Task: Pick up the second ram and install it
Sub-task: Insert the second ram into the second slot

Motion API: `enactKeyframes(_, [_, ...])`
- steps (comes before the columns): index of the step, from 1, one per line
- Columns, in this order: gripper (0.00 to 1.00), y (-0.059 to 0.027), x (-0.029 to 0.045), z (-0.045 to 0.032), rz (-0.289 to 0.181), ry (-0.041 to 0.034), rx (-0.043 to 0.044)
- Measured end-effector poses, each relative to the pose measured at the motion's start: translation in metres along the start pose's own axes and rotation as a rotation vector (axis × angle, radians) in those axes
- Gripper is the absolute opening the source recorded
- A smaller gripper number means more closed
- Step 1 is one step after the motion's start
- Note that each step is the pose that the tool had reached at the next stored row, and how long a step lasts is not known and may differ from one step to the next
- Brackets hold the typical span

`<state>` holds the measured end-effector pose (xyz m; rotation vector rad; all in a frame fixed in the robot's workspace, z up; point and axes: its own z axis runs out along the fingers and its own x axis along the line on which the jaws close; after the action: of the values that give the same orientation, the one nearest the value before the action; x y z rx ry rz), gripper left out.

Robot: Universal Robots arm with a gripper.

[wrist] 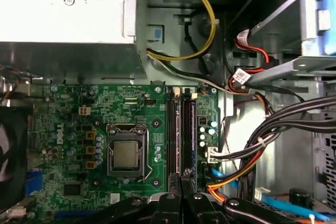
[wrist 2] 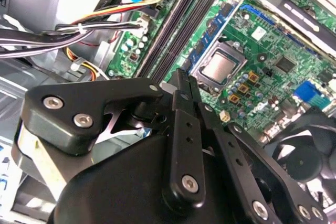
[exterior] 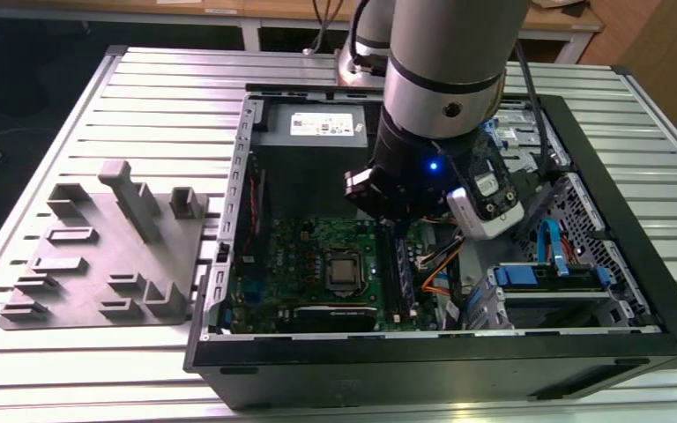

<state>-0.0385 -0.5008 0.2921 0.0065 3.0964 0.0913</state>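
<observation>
My gripper (wrist: 181, 178) hangs low inside the open computer case (exterior: 621, 264). Its black fingers (wrist 2: 181, 108) are pressed together with nothing showing between them. The tips hover above the two long black slot rails (wrist: 178, 135) on the green motherboard (wrist: 79, 108), beside the silver processor socket (wrist: 126, 153). A thin bluish strip with small chips (wrist 2: 210, 38) runs along the rails. I cannot tell whether that strip is the second ram seated edge-on. In the exterior view the arm's wrist (exterior: 433, 167) covers the fingers.
The grey power supply (wrist: 63, 3) sits at the case's far end. Bundles of black, red, orange and yellow cables (wrist: 252, 145) lie beside the rails. A black fan (wrist 2: 310, 150) and a blue drive bay (exterior: 550, 269) are nearby. A grey parts holder (exterior: 103, 256) lies outside the case.
</observation>
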Motion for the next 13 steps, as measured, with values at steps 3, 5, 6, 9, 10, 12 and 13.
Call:
enactKeyframes(3, [0.09,-0.0003,-0.0006,0.0049,-0.016,0.001,-0.0009])
enactKeyframes(5, [0.09,-0.0004,-0.0026,0.0078,-0.026,0.0014,-0.0013])
enactKeyframes(6, [0.09,-0.0005,-0.0031,0.0084,-0.026,0.0017,-0.0012])
enactKeyframes(9, [0.09,-0.0007,-0.0031,0.0121,-0.026,0.0016,-0.0013])
enactKeyframes(10, [0.09,-0.0009,-0.0032,0.0135,-0.026,0.0017,-0.0013])
enactKeyframes(12, [0.09,-0.0012,-0.0031,0.0169,-0.026,0.0016,-0.0013])
enactKeyframes(13, [0.09,-0.0014,-0.003,0.0189,-0.026,0.0017,-0.0014])
